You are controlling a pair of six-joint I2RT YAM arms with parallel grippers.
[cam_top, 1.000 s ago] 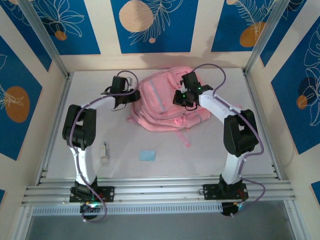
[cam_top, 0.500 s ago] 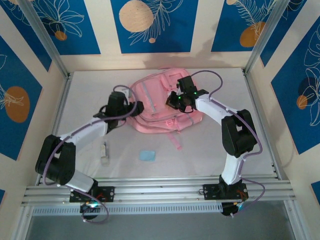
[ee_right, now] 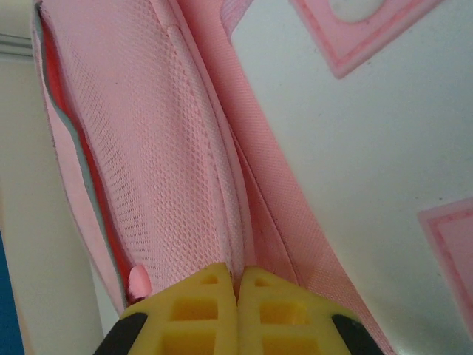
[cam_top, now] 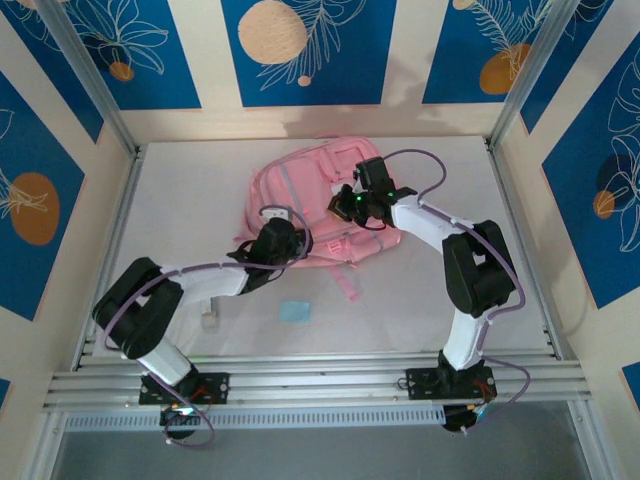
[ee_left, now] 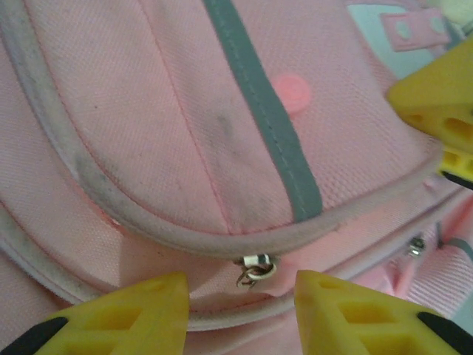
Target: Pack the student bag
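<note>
Fabric of the student bag [cam_top: 315, 190], a pink weave with grey stripe and piping, is seen at the far middle of the table [cam_top: 180, 200]. A small metal zipper pull [ee_left: 255, 268] is shown just ahead of the left gripper [ee_left: 240, 296], jaws parted, arm stretched low. The right gripper [ee_right: 236, 285] is clamped on a mesh fold.

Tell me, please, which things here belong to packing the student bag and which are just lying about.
In the job: student bag; its zip pull; left end effector, open near that pull; right end effector, shut on bag fabric.
Lying about: small blue flat item and small pale object, both untouched on the table; whether they get packed, I cannot tell.
</note>
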